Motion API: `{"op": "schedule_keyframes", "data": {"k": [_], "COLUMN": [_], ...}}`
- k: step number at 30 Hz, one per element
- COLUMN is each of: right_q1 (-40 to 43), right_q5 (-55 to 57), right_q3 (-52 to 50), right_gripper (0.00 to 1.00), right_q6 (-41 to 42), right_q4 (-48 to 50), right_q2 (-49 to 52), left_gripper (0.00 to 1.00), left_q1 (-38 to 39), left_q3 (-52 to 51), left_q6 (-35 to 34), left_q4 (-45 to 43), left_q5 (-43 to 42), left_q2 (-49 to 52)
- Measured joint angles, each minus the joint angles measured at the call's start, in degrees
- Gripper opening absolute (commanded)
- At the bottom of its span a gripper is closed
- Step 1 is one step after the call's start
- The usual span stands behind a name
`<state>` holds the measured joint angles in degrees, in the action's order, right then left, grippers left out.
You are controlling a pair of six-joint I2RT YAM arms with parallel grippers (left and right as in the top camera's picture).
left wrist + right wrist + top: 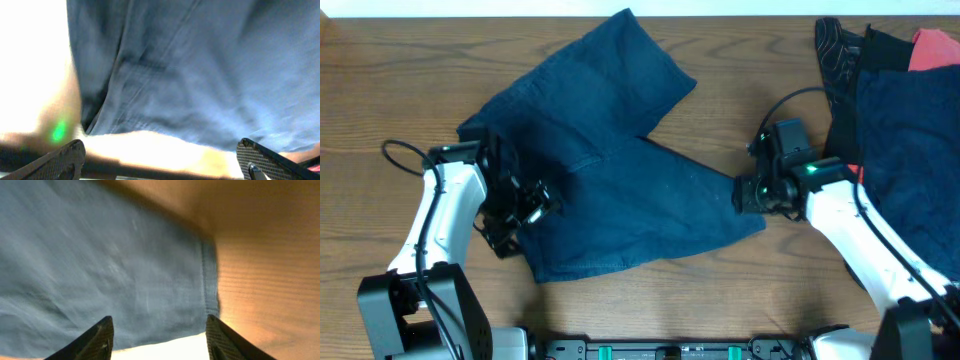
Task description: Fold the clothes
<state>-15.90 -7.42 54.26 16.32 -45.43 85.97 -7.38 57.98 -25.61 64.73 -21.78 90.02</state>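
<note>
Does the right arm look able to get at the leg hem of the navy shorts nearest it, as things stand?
Probably yes. The right claw is open right at the stitched hem of the shorts, with table beside it and nothing lying over that edge.

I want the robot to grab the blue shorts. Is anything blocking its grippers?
Nothing visible does. The left gripper and the right gripper are both open right at the edges of the shorts, with only cloth ahead.

L fingers point(55, 160) spread wide & R fingers point(97, 342) only part open.
</note>
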Motion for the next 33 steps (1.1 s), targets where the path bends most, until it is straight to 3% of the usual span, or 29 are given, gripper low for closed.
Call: {"op": "schedule_keyframes", "data": {"k": [7,12,18,19,23,25,33], "right_q1": [-2.67,-3.78,-3.80,-3.80,-3.82,-3.85,-4.98], "right_q5": [-1.16,-1.29,0.87,1.07,1.75,1.92,2.08], "right_q3": [0.00,0.00,0.00,0.00,0.00,0.00,-1.73], "right_gripper": [0.64,0.65,0.65,0.63,0.38,0.34,0.46], "right_q6": [8.87,19.28,20.76,22.01,31.63,38.21,51.45], "right_q4": [-1.25,1.27,1.29,-0.26,-5.22,-6.23,-0.39], "right_q2": [5.86,8.31,8.31,8.31,8.31,8.31,8.31], "left_gripper": [0.98,0.98,0.98,0.98,0.98,0.98,1.00], "left_q1": [1.20,1.90,1.92,1.92,1.92,1.92,1.92], "left_q3": [-7.37,-12.22,-14.84,-14.99,-15.17,-15.17,-15.19], "left_q6": [-0.59,-5.03,-13.27,-14.34,-18.29,-20.15,-24.11], "left_q4": [-1.22,-4.87,-6.95,-7.28,-9.81,-11.78,-15.26], "left_q5": [0.15,-1.20,-4.90,-5.27,-6.40,-6.60,-5.79], "left_q2": [0.00,0.00,0.00,0.00,0.00,0.00,0.00]}}
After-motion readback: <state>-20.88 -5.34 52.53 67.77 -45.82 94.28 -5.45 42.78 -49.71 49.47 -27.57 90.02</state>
